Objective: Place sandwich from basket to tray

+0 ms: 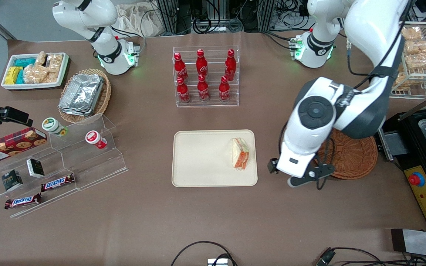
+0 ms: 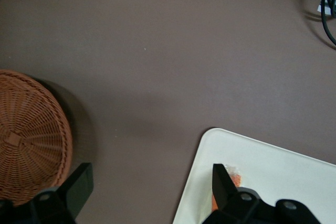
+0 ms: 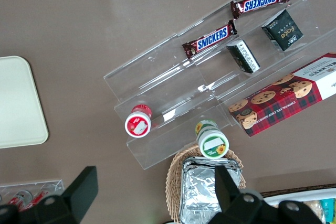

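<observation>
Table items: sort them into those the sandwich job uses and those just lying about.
Job: sandwich lying on the tray; basket; open gripper above the table between basket and tray.
Lying about: cola bottles; chocolate bars; cookie box; foil containers.

"SNICKERS" on two bars point(image 3: 211, 39); "WALKERS" on cookie box point(image 1: 9, 145).

Brown table point(image 1: 213, 221) — tray point(image 1: 198, 173), basket point(image 1: 357, 159) (wicker)

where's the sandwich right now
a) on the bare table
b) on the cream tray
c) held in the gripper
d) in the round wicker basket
b: the sandwich lies on the tray, while the basket is empty and the open gripper hovers between basket and tray, holding nothing.
</observation>
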`<state>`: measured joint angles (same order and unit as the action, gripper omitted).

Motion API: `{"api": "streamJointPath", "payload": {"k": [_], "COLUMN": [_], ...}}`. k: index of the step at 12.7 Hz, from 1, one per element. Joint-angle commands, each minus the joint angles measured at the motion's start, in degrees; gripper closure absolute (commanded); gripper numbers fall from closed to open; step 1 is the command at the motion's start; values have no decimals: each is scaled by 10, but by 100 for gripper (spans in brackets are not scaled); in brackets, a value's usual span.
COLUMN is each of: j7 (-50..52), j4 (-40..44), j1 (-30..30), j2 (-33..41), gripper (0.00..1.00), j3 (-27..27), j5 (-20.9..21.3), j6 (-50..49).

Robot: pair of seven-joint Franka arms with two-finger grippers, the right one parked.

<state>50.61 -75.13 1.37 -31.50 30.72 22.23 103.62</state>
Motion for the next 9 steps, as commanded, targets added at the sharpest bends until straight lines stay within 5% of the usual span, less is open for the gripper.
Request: {"api": "streamJointPath", "payload": {"k": [1, 5, 9], "j7": [-48, -177, -360], "j4": [-1, -1, -8], "j1": [-23, -65, -60], "j2": [23, 66, 138], "gripper": [0, 0, 0], "j3": [2, -5, -120], "j5": [-15, -46, -135], "j6": [-48, -91, -133]}}
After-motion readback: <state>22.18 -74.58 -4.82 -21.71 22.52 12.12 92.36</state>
